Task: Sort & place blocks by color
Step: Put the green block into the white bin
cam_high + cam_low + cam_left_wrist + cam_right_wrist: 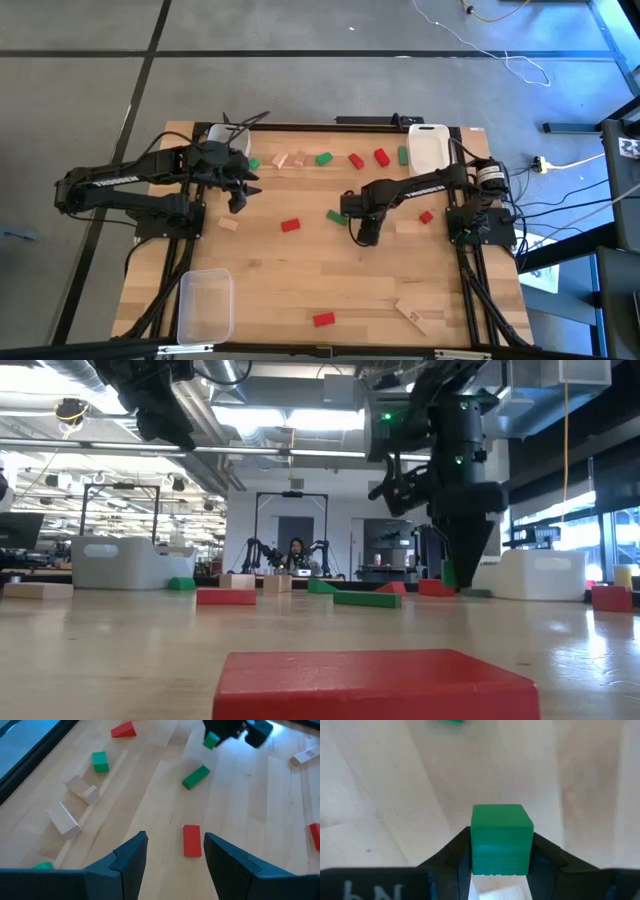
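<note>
Right end effector [500, 851] pinches green cube [501, 837] above desk [300, 280]. Left end effector [172, 855] spread, empty, over red block [192, 840].

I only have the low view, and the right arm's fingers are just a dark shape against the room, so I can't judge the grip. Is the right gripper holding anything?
Observer: Yes. The right wrist view shows the right gripper shut on a small green cube-shaped block.
Operator: And the left gripper?
Observer: The left gripper is open and empty above the table, with a red rectangular block lying just ahead of it.
Operator: Any bin near my camera?
Observer: The high view shows a clear rectangular plastic bin at the near corner on the left arm's side. No blocks show in it.
</note>
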Tool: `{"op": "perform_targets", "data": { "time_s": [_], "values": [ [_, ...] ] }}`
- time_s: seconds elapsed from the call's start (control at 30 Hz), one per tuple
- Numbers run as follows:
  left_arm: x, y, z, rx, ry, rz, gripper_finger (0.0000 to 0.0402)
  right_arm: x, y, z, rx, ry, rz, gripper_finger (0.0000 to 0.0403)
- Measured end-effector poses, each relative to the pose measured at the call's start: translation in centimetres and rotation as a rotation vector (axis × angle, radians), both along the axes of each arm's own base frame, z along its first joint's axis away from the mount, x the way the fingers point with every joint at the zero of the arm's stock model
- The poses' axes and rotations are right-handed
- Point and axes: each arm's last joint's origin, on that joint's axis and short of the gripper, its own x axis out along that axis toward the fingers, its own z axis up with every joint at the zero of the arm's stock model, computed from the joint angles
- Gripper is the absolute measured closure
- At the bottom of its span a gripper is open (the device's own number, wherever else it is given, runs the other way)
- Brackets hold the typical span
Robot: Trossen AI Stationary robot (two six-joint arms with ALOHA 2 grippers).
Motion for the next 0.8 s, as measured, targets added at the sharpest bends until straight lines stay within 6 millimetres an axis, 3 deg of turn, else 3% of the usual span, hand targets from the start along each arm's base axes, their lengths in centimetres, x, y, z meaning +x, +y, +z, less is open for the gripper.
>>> {"op": "perform_targets", "data": {
  "time_s": [0.43,0.8],
  "values": [
    [0.0,-0.2,0.0,0.002,-0.002,-0.093,0.0213,-0.1,-4.0,5.2,-0.059,0.028,-0.246,0.0271],
    [0.0,-0.2,0.0,0.045,0.006,-0.126,0.0213,-4.1,-10.6,9.0,-0.139,0.007,-0.601,0.0271]
  ]
}}
